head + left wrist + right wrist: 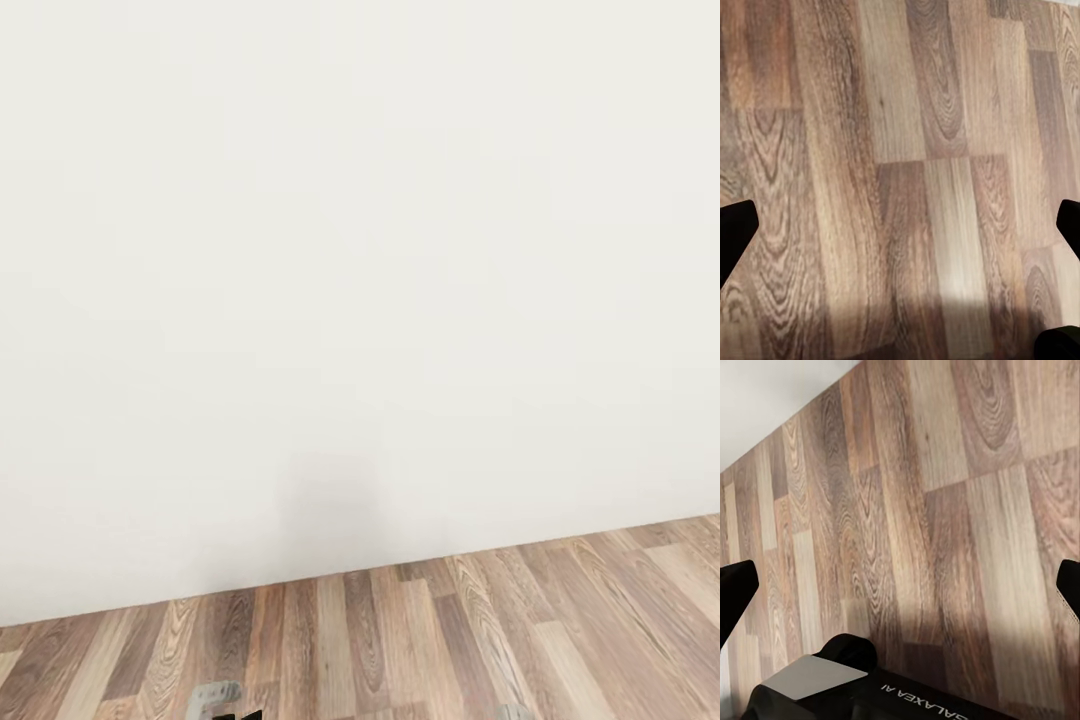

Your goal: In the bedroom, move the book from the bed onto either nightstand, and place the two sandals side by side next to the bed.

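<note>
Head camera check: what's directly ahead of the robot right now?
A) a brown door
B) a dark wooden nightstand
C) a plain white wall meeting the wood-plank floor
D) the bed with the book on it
C: the head view shows a bare white wall above a strip of brown wood-plank floor.

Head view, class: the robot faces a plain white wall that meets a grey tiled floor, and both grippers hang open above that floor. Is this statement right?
Not quite. The floor is brown wood planks, not grey tiles; the head view shows it meeting the plain white wall. The rest holds: the left gripper and the right gripper hang open above that floor.
</note>
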